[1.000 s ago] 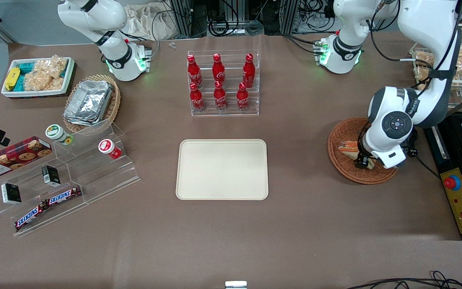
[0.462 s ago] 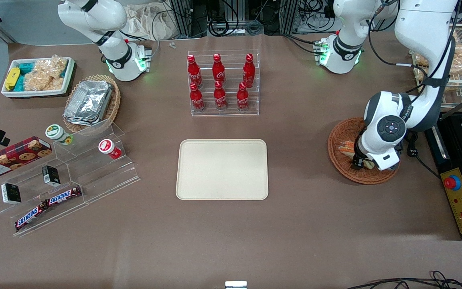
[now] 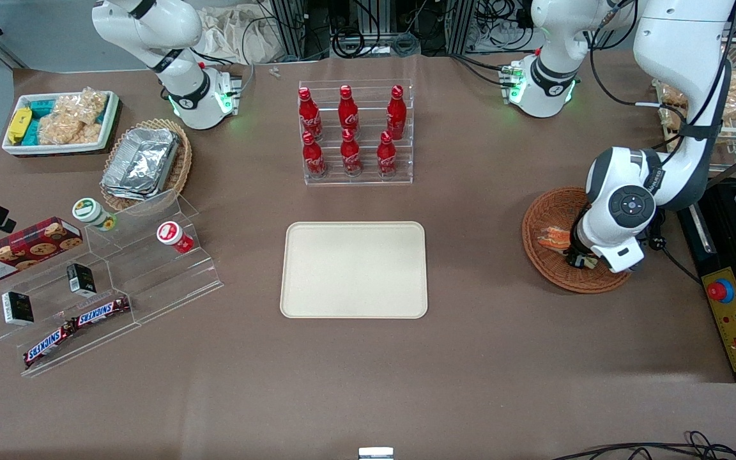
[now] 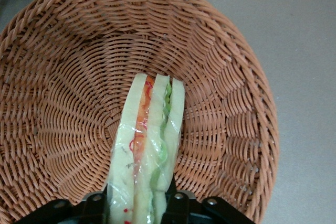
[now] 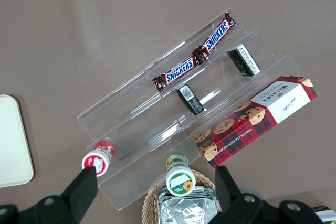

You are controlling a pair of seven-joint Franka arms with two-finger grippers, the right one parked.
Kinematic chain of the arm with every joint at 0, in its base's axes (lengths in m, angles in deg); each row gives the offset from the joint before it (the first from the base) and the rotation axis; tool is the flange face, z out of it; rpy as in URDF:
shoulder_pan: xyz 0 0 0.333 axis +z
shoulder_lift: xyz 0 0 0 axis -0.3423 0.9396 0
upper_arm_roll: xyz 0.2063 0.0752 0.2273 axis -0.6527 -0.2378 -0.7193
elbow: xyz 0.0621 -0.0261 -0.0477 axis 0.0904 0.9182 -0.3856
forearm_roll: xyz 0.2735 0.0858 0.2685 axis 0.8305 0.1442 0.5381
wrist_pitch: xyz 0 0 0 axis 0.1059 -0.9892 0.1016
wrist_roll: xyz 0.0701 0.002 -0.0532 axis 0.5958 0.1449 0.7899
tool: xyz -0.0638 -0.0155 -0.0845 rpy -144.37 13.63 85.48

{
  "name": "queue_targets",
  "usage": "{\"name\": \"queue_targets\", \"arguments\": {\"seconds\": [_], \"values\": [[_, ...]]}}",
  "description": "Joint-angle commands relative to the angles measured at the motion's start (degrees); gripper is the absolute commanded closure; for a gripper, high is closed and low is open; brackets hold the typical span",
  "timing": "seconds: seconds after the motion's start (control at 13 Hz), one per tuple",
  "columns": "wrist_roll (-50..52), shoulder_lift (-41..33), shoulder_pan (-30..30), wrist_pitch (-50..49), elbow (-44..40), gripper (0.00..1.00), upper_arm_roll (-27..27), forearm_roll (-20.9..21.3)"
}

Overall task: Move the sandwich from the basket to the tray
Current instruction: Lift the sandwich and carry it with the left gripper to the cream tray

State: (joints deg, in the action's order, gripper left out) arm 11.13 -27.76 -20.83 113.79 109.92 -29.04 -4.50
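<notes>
The sandwich (image 4: 149,145), a wrapped wedge of white bread with orange-red and green filling, stands on edge in the round brown wicker basket (image 4: 63,77). My left gripper (image 4: 137,203) is shut on the sandwich, one finger on each bread face. In the front view the gripper (image 3: 577,259) is down in the basket (image 3: 544,211) at the working arm's end of the table, and the sandwich (image 3: 553,237) shows beside the wrist. The cream-beige tray (image 3: 354,269) lies bare at the table's middle, toward the parked arm from the basket.
A clear rack of red cola bottles (image 3: 352,131) stands farther from the front camera than the tray. A tan oval basket of foil containers (image 3: 144,163), a white snack bin (image 3: 58,121) and a clear stepped shelf (image 3: 112,275) lie toward the parked arm's end. A black control box (image 3: 735,319) sits beside the basket.
The wrist has shifted slightly over the basket and come down a little. The sandwich's visible orange end still sits in about the same place.
</notes>
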Motion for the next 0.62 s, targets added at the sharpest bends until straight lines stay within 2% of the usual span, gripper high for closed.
{"name": "queue_targets", "arguments": {"seconds": [0.0,0.31,0.54], "values": [[-3.8,-3.0,0.5,-2.7,-0.7,1.00,0.6,0.9],[-9.8,-4.9,0.5,-14.4,-8.8,1.00,1.9,-0.8],[-18.6,-5.8,0.5,-27.7,-20.7,1.00,3.1,-8.6]]}}
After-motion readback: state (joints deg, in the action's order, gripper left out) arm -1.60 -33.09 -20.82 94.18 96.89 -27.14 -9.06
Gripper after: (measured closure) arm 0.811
